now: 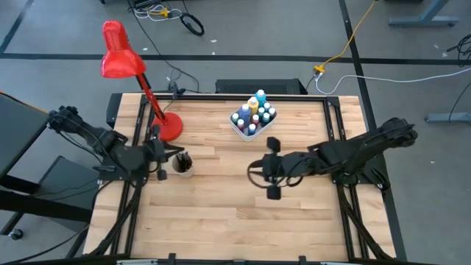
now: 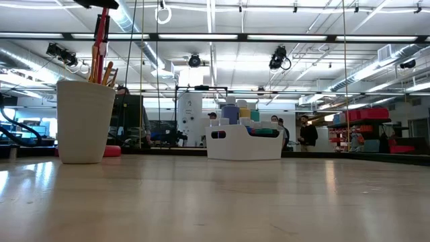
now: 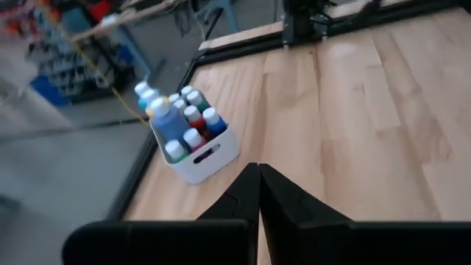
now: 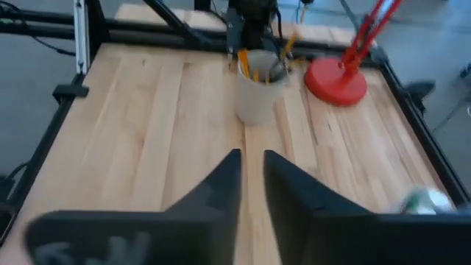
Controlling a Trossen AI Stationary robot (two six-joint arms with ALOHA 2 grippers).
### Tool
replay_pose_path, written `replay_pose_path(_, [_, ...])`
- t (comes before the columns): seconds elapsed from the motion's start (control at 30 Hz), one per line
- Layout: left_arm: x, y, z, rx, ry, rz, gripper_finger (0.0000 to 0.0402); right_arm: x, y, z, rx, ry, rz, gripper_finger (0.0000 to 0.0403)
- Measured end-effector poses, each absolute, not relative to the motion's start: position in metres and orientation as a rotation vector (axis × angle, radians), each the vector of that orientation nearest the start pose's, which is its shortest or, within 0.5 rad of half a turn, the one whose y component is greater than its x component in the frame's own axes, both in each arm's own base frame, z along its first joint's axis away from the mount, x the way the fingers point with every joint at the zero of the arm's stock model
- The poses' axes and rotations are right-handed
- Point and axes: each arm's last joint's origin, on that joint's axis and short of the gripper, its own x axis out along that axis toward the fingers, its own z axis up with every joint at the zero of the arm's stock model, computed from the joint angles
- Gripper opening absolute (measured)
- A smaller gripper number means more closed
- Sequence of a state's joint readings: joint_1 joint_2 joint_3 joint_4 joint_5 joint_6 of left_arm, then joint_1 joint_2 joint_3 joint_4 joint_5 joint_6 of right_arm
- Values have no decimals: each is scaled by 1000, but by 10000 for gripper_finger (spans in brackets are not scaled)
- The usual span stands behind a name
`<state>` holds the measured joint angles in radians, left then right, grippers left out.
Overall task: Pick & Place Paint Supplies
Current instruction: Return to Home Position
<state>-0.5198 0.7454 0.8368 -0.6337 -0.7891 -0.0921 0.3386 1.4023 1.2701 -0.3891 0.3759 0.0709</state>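
Note:
The paint supplies are put away. Several small paint bottles (image 1: 254, 112) stand upright in a white tray (image 1: 241, 129) at the table's far middle, also in the left wrist view (image 3: 188, 121). Thin paintbrushes (image 2: 104, 70) stand in a pale cup (image 1: 182, 163), leaning on its rim. My left gripper (image 3: 257, 193) is shut with nothing between its fingers, and hovers just left of the cup (image 1: 168, 156). My right gripper (image 4: 252, 173) hovers over the table's middle (image 1: 266, 168), pointing toward the cup (image 4: 259, 92). Its fingers stand a narrow gap apart and hold nothing.
A red desk lamp stands with its round base (image 1: 170, 127) on the table just behind the cup, its head (image 1: 118, 59) reaching past the far left corner. Black frame rails (image 1: 335, 110) run along the table's sides. Bare wood lies toward the near edge (image 1: 235, 221).

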Motion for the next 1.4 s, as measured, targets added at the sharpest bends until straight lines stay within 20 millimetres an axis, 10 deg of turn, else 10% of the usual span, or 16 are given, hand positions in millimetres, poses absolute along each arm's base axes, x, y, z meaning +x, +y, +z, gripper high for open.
replay_pose_path(0.17, [120,-47,318,286,393,166,5,271,86,354,-89,535,-61,9])
replay_pose_path(0.43, [108,-43,294,258,276,70,7,252,83,358,-143,549,-37,5])
replay_pose_path(0.77, [89,-34,258,238,77,14,12,211,67,305,-87,438,-36,6])
replay_pose_path(1.4, [94,-20,204,304,-72,118,9,133,27,265,-147,194,-77,4])
